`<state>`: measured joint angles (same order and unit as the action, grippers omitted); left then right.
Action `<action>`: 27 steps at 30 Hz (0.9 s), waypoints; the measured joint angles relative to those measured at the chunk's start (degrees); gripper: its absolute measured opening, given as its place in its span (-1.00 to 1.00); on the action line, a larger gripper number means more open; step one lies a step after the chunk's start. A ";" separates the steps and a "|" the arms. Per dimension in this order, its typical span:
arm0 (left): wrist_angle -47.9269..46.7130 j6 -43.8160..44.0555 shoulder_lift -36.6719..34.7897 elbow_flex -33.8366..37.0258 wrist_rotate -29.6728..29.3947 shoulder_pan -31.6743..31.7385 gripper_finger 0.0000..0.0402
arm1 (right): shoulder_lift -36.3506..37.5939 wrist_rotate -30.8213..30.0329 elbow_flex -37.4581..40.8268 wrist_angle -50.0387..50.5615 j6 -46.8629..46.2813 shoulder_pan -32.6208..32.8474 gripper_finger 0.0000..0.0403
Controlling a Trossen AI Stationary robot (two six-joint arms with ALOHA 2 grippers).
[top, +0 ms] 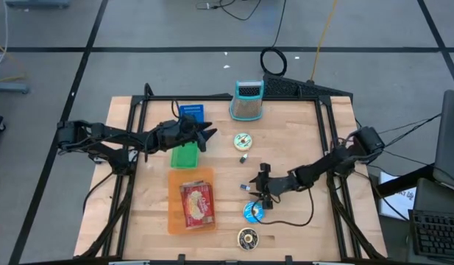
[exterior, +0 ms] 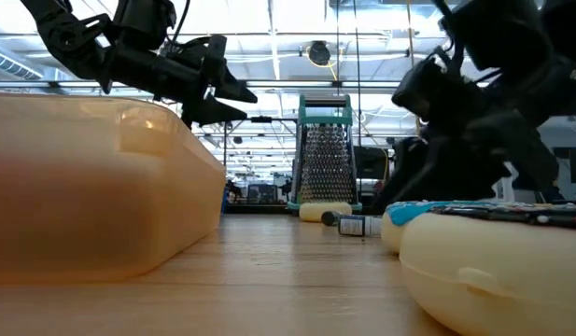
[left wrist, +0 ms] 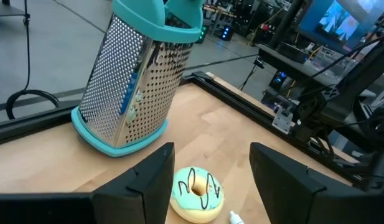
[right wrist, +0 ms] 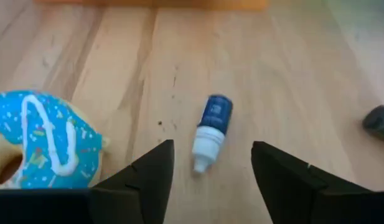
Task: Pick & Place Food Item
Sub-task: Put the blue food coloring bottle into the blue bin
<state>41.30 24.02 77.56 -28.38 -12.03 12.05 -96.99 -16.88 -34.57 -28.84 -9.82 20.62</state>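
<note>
Right gripper (top: 256,189) is low over the table, right of centre toward the near edge, fingers part open and empty; a small blue-and-white bottle (right wrist: 212,130) lies on its side on the wood between the fingertips, not gripped. Blue-frosted donut (top: 253,212) sits on the table just near-side of that gripper, apart from it. Left gripper (top: 208,138) hangs above the table left of centre, jaws apart, nothing in them, pointing at the mint-frosted donut (left wrist: 196,193) and the teal box grater (top: 247,100) upright at the far edge. Green tray (top: 185,155) lies under the left arm, blue packet (top: 191,112) beyond it. Orange tray (top: 174,215) at near left holds a red snack pack (top: 197,204). Chocolate donut (top: 247,237) sits by the near edge. Small dark item (top: 243,157) lies near the mint donut; can't tell what it is.
</note>
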 joint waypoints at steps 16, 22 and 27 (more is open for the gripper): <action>0.02 -0.16 0.02 0.00 0.00 -1.76 0.04 | -5.71 2.27 0.00 -6.02 -1.50 -1.06 -0.24; 0.02 0.08 0.04 0.00 -0.02 -1.81 0.04 | -5.77 2.29 0.00 -5.87 -1.51 -1.93 -0.51; 0.02 0.12 0.04 0.00 -0.02 -1.81 0.04 | -5.77 2.14 0.00 -5.77 -1.51 -2.29 -0.75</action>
<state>41.32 24.14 77.60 -28.38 -12.05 10.24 -102.76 -14.74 -34.57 -34.61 -11.33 18.33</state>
